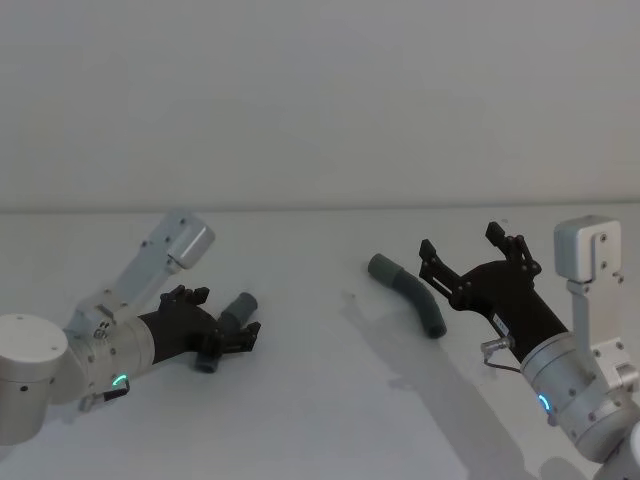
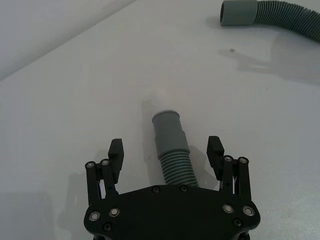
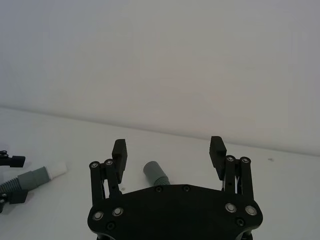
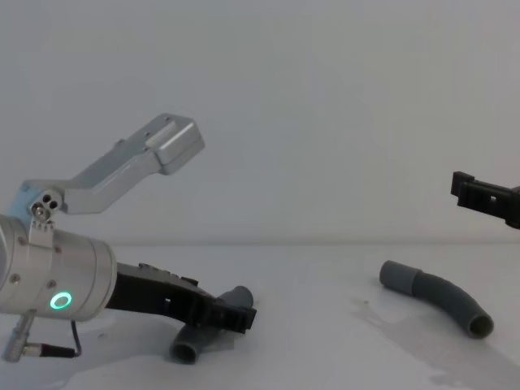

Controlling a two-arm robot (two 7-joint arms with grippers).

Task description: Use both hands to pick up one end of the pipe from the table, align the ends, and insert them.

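Looking light in the head view, each pipe piece should flex at its ribs, so the stiff cuff is probably the better hold. The left gripper (image 1: pixel 228 320) straddles the left piece (image 1: pixel 238 310). The right gripper (image 1: pixel 462 242) hovers spread beside the right piece (image 1: pixel 410 290). In the left wrist view the fingers (image 2: pixel 116 152) stand apart, clear of the ribs (image 2: pixel 177 172). In the chest view only bare table (image 4: pixel 325 357) separates the pieces.

Left pipe piece (image 2: pixel 171 150): its rear ribs run under the body of your left gripper (image 2: pixel 166 146), left wrist view.
Right pipe piece (image 3: pixel 154 172): all but one cuff sits hidden behind the body of your right gripper (image 3: pixel 168 146), right wrist view.
Chest view edge: cuts your right gripper down to one finger end.
White tip (image 2: pixel 161 100): too pale against the table (image 2: pixel 75 100) for you to outline, left wrist view.
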